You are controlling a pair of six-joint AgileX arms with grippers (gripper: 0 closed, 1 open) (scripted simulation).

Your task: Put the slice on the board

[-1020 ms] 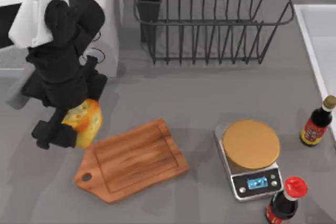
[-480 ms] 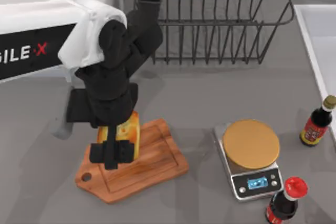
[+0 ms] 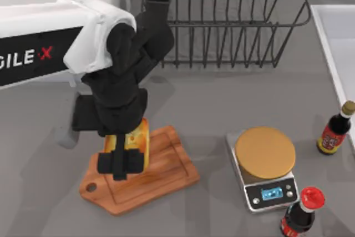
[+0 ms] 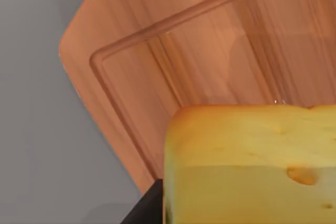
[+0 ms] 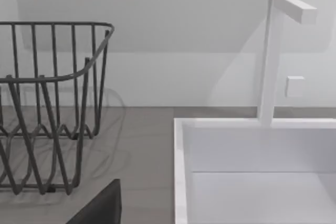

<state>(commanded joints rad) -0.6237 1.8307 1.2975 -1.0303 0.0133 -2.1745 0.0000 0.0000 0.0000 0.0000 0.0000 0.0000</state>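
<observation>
My left fingers clamp the slice flat over the board, inside its grooved border, so release should land it squarely; right arm parked.

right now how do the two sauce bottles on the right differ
The front bottle has a big red cap; the back bottle has a small tan one. The front bottle stands right by the scale, near the top view's lower edge; the back bottle stands farther back, by the sink. Both are dark, upright and carry red labels.
</observation>
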